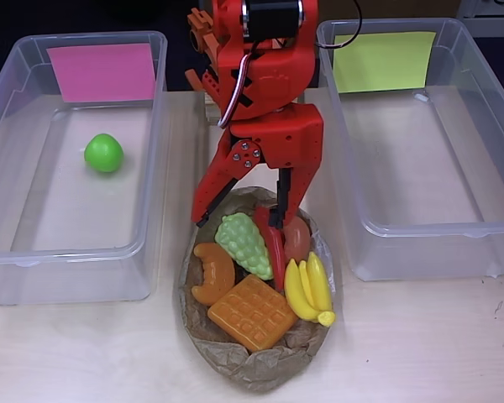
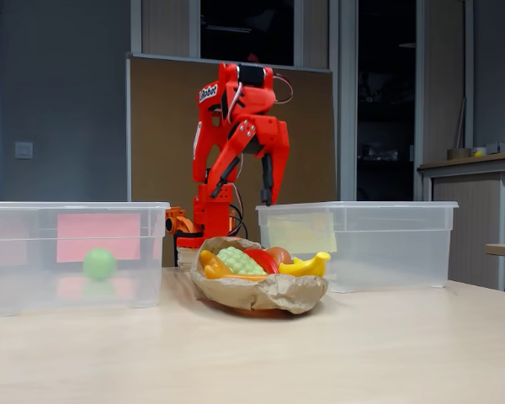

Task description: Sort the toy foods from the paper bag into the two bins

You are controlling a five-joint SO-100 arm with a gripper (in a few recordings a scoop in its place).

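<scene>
Your red two-finger gripper hangs with its fingers spread wide, holding nothing, above the far end of the crumpled brown paper bag, which lies between the bins. In the bag you have pale green grapes, a red chili, yellow bananas, an orange waffle and a croissant. The green apple sits in the left clear tub with the pink note; the right clear tub with the yellow-green note holds no toys
</scene>
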